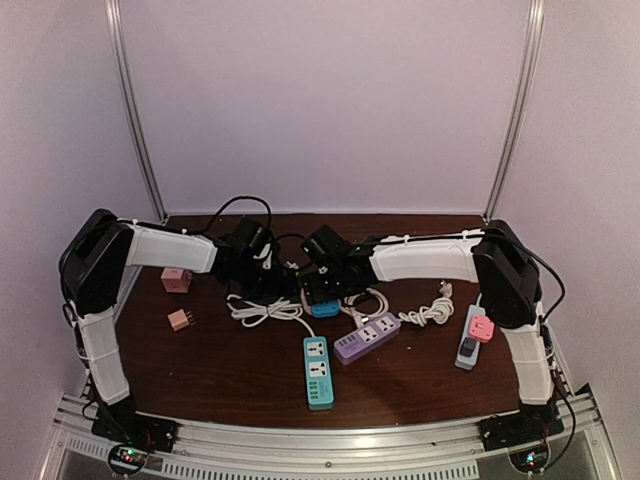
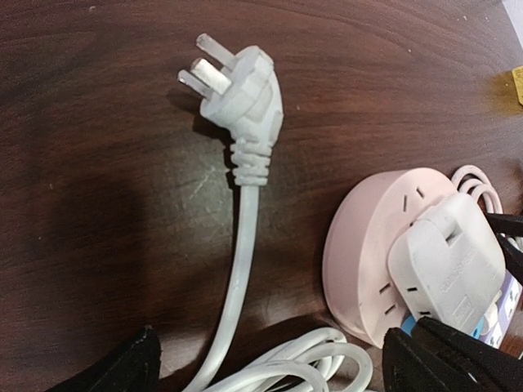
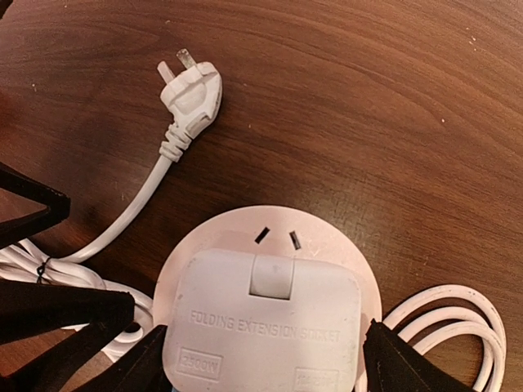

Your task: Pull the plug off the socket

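On the white plug block (image 3: 261,318) the raised letters read "FOLDING EXTENSION SOCKET", and a small box near its lower corner read "2500W"; a second box beside that was too faint for me to read. The block sat plugged into the top of the round pink socket (image 3: 327,237), covering most of its face and leaving a pair of slots open on the far part. The right gripper (image 3: 261,359) had a black finger on each side of the block, but it was open at a fairly wide spread, not closed on the block. The left gripper (image 2: 270,351) stood wide and held nothing, one finger close to the near edge of the pink socket and the other well off to its side. Beyond the socket, a loose white plug (image 2: 241,94) lay flat on the dark wooden counter (image 3: 368,98), prongs pointing away, with its cord running back towards the socket. A white coiled cable (image 3: 458,327) lay just beside the socket. Nearer the arm bases than the socket lay a teal power strip (image 1: 319,372) and a purple power strip (image 1: 367,338).
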